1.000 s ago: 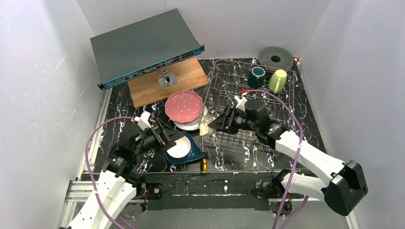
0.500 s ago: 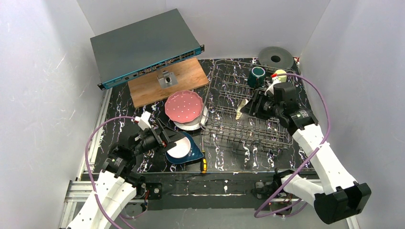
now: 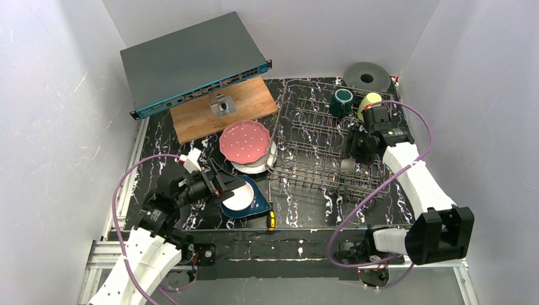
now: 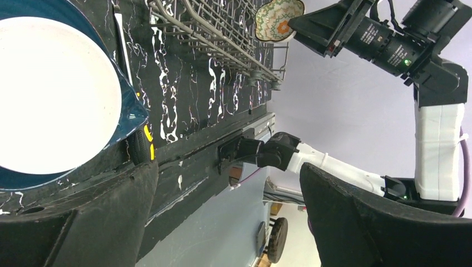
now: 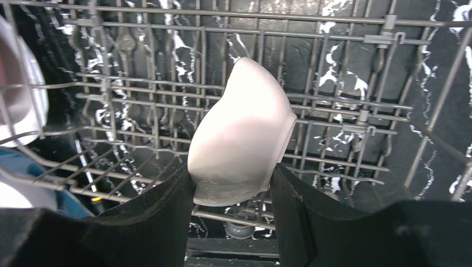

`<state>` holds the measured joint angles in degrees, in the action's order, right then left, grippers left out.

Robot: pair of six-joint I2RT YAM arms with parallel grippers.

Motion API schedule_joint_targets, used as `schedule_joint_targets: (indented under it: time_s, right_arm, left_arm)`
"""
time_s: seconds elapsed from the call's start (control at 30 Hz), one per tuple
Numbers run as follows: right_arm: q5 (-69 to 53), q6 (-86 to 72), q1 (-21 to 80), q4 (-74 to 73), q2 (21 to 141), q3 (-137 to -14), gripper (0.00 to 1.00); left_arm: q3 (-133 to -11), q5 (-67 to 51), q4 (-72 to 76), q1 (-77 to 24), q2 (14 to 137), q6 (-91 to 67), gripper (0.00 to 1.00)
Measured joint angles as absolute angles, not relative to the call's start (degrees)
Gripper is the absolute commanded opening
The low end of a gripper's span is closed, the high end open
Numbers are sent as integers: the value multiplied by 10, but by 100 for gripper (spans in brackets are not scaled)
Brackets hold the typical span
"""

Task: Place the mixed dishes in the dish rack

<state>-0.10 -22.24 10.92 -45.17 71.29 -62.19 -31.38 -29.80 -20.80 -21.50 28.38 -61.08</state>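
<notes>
My right gripper (image 5: 232,169) is shut on the small cream flower-shaped dish (image 5: 239,133) and holds it on edge over the tines at the right of the dish rack (image 3: 305,136). Its patterned face shows in the left wrist view (image 4: 278,19). The dark teal mug (image 3: 342,101) and the pale yellow-green mug (image 3: 368,100) stand in the rack's far right corner. The pink dotted plate (image 3: 245,141) lies on the white bowl (image 3: 255,168) left of the rack. My left gripper (image 3: 222,189) is open beside the white plate (image 4: 50,94), which lies on the dark blue plate (image 4: 132,114).
A yellow-and-black screwdriver (image 3: 270,219) lies at the table's front edge by the blue plate. A wooden board (image 3: 245,101) with a small metal part and a grey network switch (image 3: 191,60) sit at the back left. A grey roll (image 3: 367,76) stands behind the rack.
My right arm has swung from the rack's front left corner across to its right side, carrying the cream dish. The left arm has not moved.
</notes>
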Motion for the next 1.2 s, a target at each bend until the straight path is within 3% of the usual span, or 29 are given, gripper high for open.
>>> schedule_joint_targets:
  time_s: [0.73,1.2]
  right_arm:
    - [187,-207,109,-592,756,-648,1]
    - [251,-213,114,-623,850,-670,1]
  left_arm:
    - [-327,-325,-241,-215,307,-539,98]
    - [-393,-323,-303,-215,308,-479,98]
